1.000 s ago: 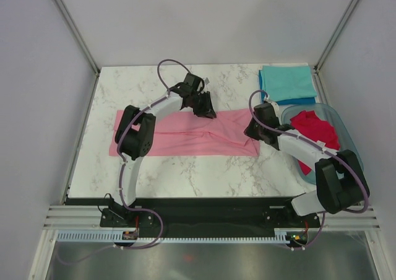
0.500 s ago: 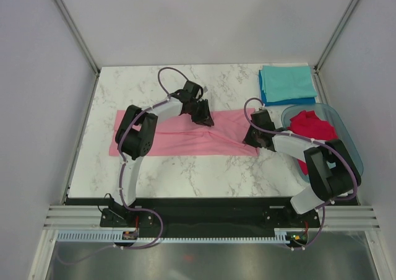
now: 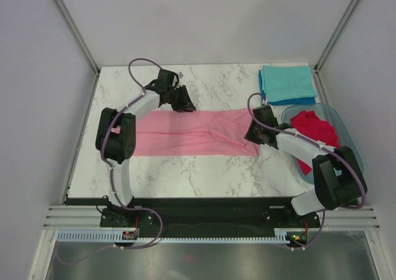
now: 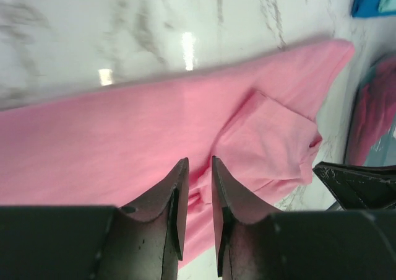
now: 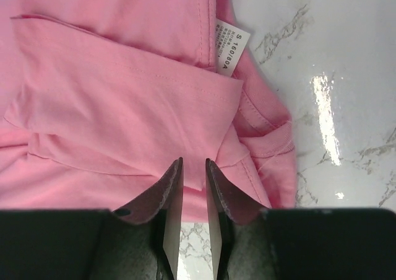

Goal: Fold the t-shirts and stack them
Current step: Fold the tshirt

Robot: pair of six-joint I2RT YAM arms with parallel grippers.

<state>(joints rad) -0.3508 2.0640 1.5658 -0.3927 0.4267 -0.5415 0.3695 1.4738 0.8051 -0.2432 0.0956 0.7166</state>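
**A:** From above, the light pink cloth t-shirt (image 3: 185, 136) lies as a long band across the white marble table (image 3: 216, 82). The left gripper (image 3: 180, 100) is at its far edge and the right gripper (image 3: 253, 133) at its right end.

**B:** One arm per end, I'd say, so the band can be doubled over. And the others?

**A:** The folded teal and blue t-shirts (image 3: 284, 83) sit stacked in the far right corner. The crimson red t-shirt (image 3: 314, 128) lies crumpled in the clear bluish plastic tub (image 3: 349, 145).

**B:** Left wrist view now!

**A:** Jaws nearly together, just a thin slit, nothing between them. Pink cloth spreads below, with a folded-in sleeve (image 4: 269, 134) towards the right.

**B:** And the right wrist?

**A:** The same narrow slit, tips over layered hems below the small white care label (image 5: 227, 56). No fold visibly nipped.

**B:** So the halving fold isn't made yet, and I'd say both arms need a real grip first.
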